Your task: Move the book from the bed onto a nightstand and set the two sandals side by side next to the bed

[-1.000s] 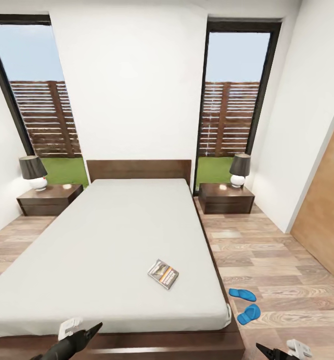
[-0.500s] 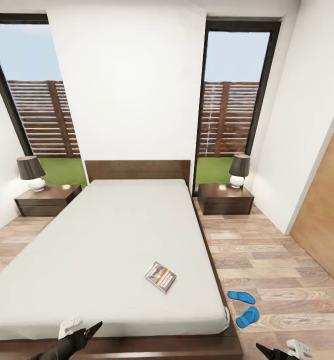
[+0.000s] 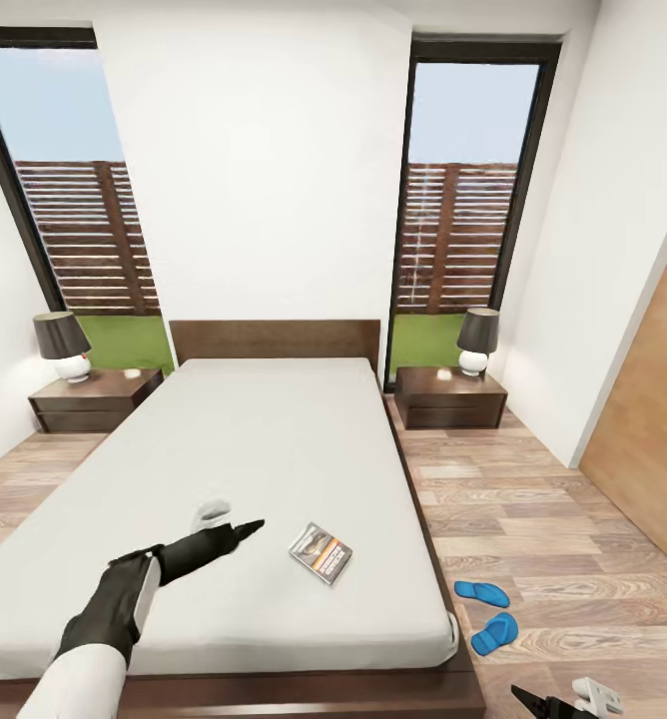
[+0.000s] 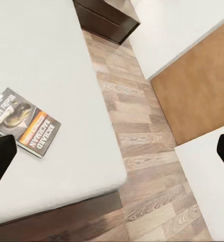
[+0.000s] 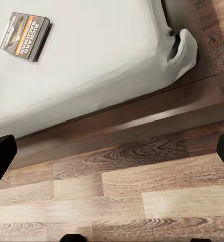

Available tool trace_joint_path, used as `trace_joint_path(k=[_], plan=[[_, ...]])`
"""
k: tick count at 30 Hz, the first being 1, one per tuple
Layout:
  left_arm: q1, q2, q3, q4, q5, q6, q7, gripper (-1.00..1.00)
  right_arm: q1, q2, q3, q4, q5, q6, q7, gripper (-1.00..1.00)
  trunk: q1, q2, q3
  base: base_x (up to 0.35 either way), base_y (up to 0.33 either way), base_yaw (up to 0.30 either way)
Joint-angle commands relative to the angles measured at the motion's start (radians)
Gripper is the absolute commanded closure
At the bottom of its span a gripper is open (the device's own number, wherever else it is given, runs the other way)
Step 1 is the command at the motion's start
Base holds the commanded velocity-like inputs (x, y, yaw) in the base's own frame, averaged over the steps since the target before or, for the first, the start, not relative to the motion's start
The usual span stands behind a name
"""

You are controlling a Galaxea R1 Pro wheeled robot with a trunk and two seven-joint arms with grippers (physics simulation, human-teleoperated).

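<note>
- Book (image 3: pixel 322 552): flat on bed (image 3: pixel 254 439) mattress, nr foot end, right side; untouched
- Your L claw (image 3: pixel 246 525): over mattress, just left of book; wrist cam shows fingers wide apart, empty
- Your R claw (image 3: pixel 558 702): low by bed's foot corner; fingers apart, empty
- Sandals (image 3: pixel 488 611): 2, blue, on floor right of bed, angled, not parallel
- Nightstands (image 3: pixel 449 395): either side of headboard, lamp on each

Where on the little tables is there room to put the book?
Right nightstand: a lamp stands at its back corner; the front and the side toward the bed are bare. Left nightstand: a lamp at the back, so the front and the side toward the bed are free.
</note>
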Motion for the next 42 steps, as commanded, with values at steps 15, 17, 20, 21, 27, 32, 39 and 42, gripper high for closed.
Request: trace_joint_path(k=[15,17,20,21,27,32,39,42], plan=[[-0.234,-0.066,-0.111,-0.189,0.009,0.405,0.157,-1.00,-0.001,-0.001,-0.009,0.001,0.005,-0.001,0.004,-1.00,0.001,-0.002,-0.003,0.000,0.000,0.000],[-0.235,-0.071,-0.109,-0.143,0.016,0.405,0.172,-1.00,-0.001,-0.001,-0.009,0.001,0.004,-0.001,0.005,-1.00,0.001,-0.002,-0.003,0.000,0.000,0.000],[-0.236,-0.075,-0.097,-0.075,0.033,0.405,0.187,-1.00,-0.001,-0.002,-0.010,0.001,0.003,0.001,0.005,-1.00,0.001,-0.002,-0.004,0.000,0.000,0.000],[-0.237,-0.075,-0.095,-0.070,0.035,0.405,0.188,-1.00,-0.001,-0.002,-0.010,0.001,0.003,0.000,0.005,-1.00,0.001,-0.002,-0.005,0.000,0.000,0.000],[-0.234,-0.077,-0.092,-0.062,0.035,0.391,0.190,-1.00,-0.001,-0.002,-0.011,0.000,0.005,-0.001,0.004,-1.00,0.001,-0.002,-0.014,0.000,0.000,0.000],[-0.229,-0.079,-0.093,-0.061,0.039,0.341,0.190,-1.00,-0.001,-0.002,-0.012,0.000,0.005,-0.001,0.003,-1.00,0.001,-0.002,-0.022,0.000,0.000,0.000],[-0.226,-0.081,-0.091,-0.059,0.040,0.330,0.190,-1.00,-0.001,-0.002,-0.012,0.000,0.005,0.000,0.004,-1.00,0.001,-0.002,-0.033,0.000,0.000,0.000],[-0.225,-0.081,-0.092,-0.057,0.040,0.329,0.190,-1.00,-0.001,-0.002,-0.013,0.000,0.005,0.001,0.004,-1.00,0.001,-0.002,-0.037,0.000,0.000,0.000]])
